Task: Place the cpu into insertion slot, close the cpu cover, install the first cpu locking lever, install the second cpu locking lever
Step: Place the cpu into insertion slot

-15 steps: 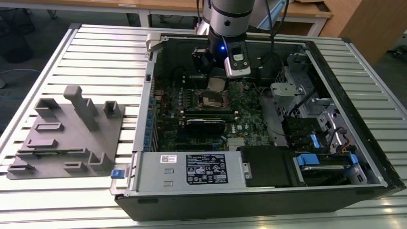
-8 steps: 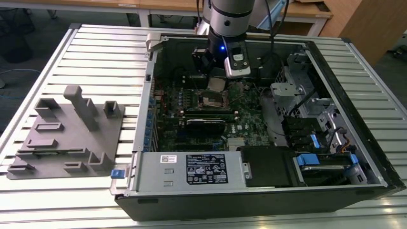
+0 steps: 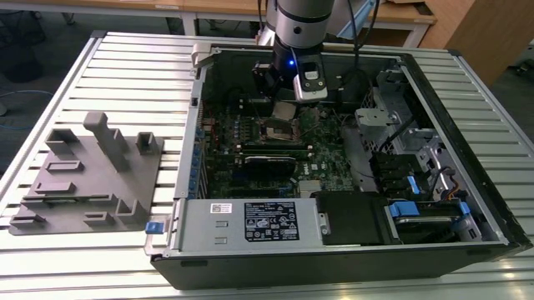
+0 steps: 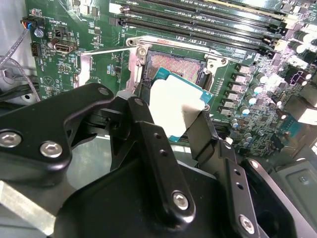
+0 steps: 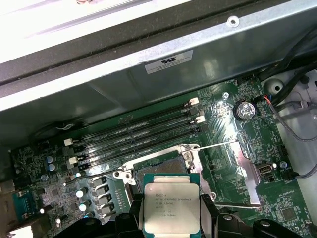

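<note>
My gripper [image 5: 171, 214] is shut on the cpu [image 5: 171, 208], a small square chip with a silver-grey top, one black finger on each of two opposite edges. In the second wrist view the cpu [image 4: 173, 106] hangs over the near edge of the insertion slot [image 4: 173, 67], a dark square socket with a metal rim on the green motherboard. The cpu cover [image 5: 243, 171], a thin silvery frame, stands swung open beside the socket. Two thin wire levers [image 5: 218, 145] are also raised. In the exterior view the gripper [image 3: 286, 105] reaches down into the open computer case.
Long black memory slots [image 5: 133, 134] run beside the socket. A power supply box [image 3: 250, 220] and drive cage [image 3: 417, 169] crowd the case. A grey fixture [image 3: 92, 175] with posts lies on the slatted table at the exterior view's left.
</note>
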